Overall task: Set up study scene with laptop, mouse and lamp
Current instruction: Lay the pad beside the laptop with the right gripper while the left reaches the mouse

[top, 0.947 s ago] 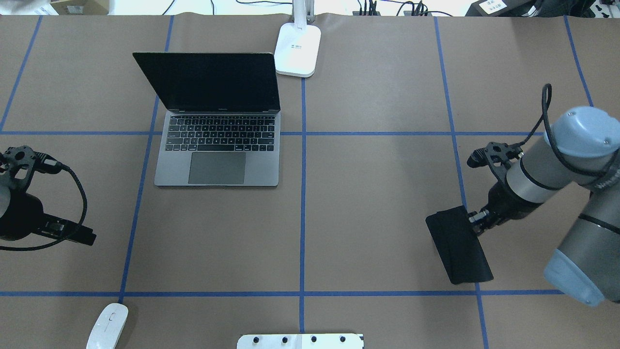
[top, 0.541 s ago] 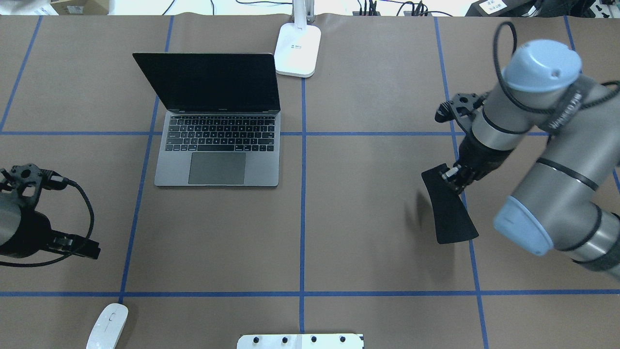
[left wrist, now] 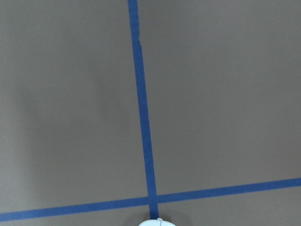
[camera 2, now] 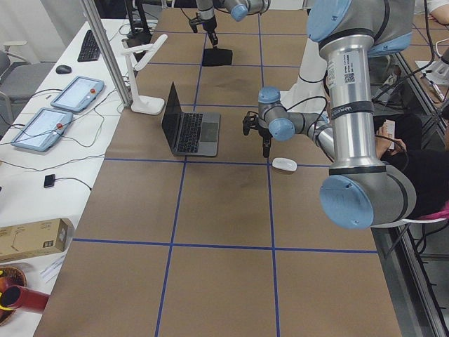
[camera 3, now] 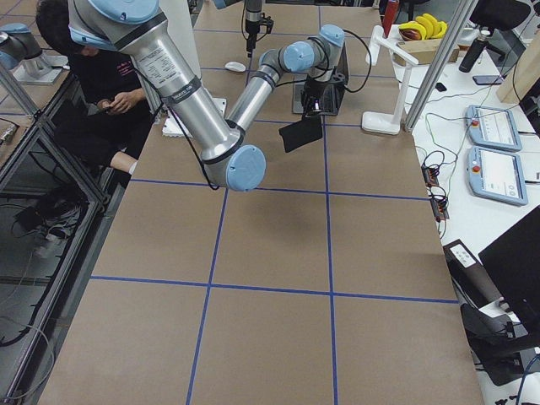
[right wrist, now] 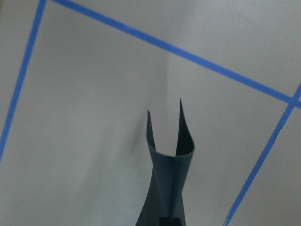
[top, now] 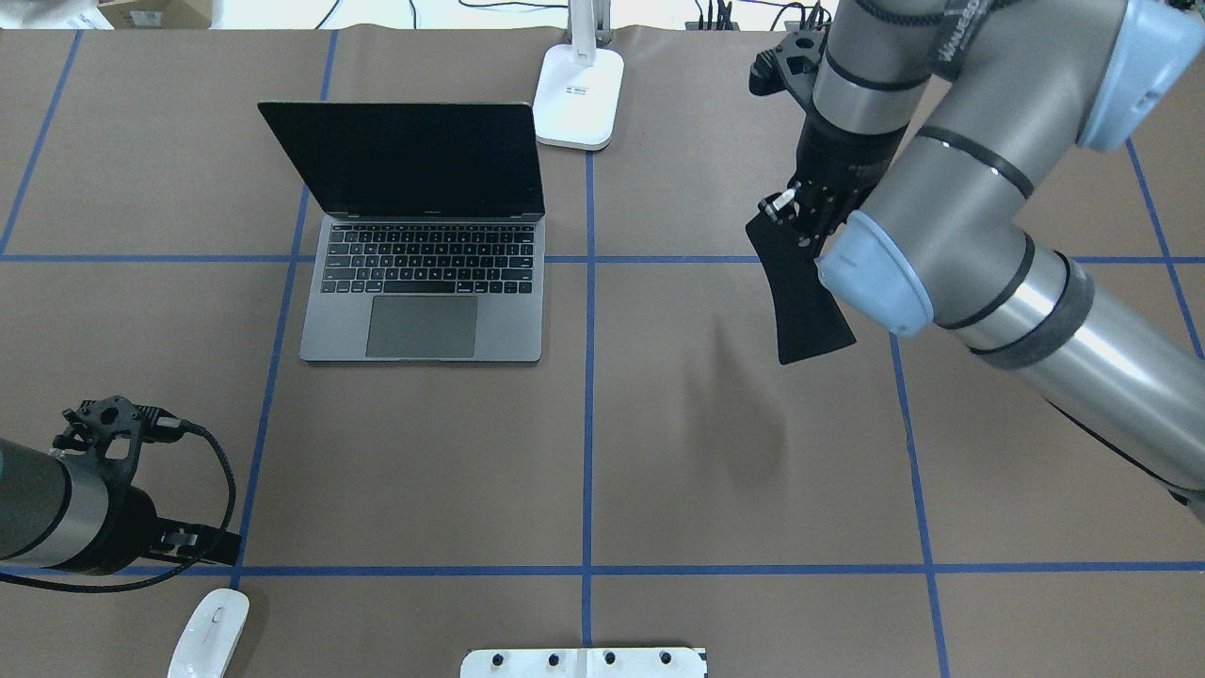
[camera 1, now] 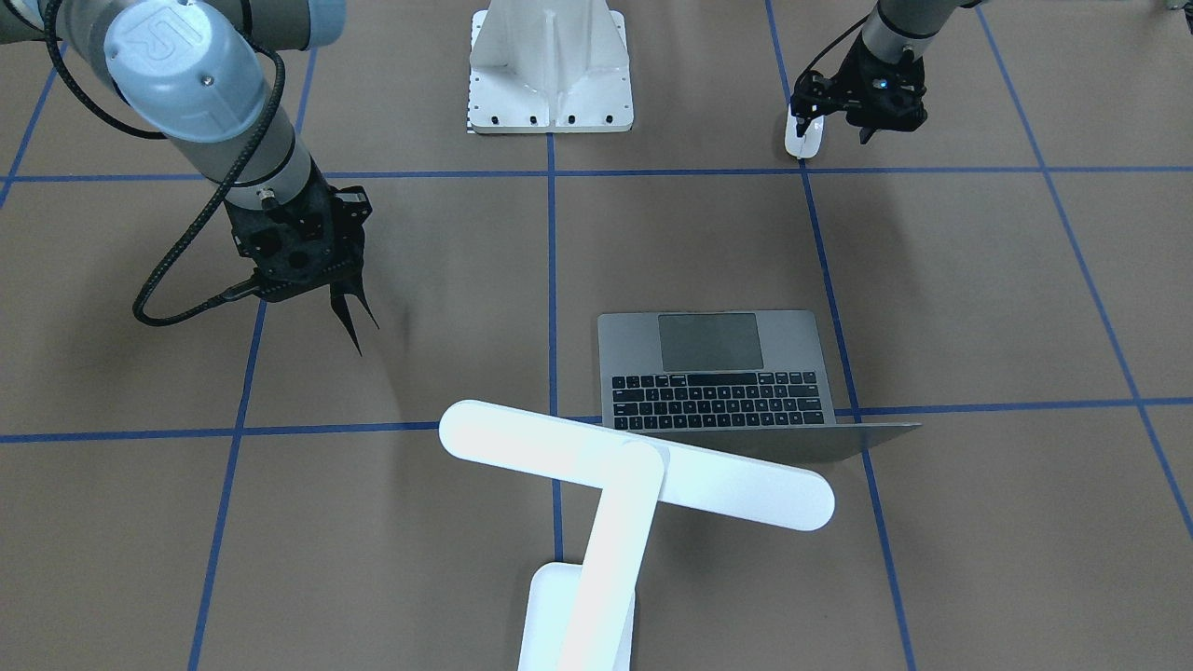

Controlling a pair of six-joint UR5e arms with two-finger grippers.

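Hovering just beyond the mouse (top: 209, 633), which lies at the near left of the table (top: 659, 452), the left gripper (top: 221, 544) has its fingers spread wide. That mouse looks light, hard and slick; a pinch across its long flanks at mid-length would likely hold best. Further right, on the far side, the open laptop (top: 424, 311) sits flat, with the lamp (top: 578, 104) just right of its screen. Rightmost, the right gripper (top: 798, 215) pinches one edge of a black pad (top: 808, 311), which hangs limp and curled above the table.
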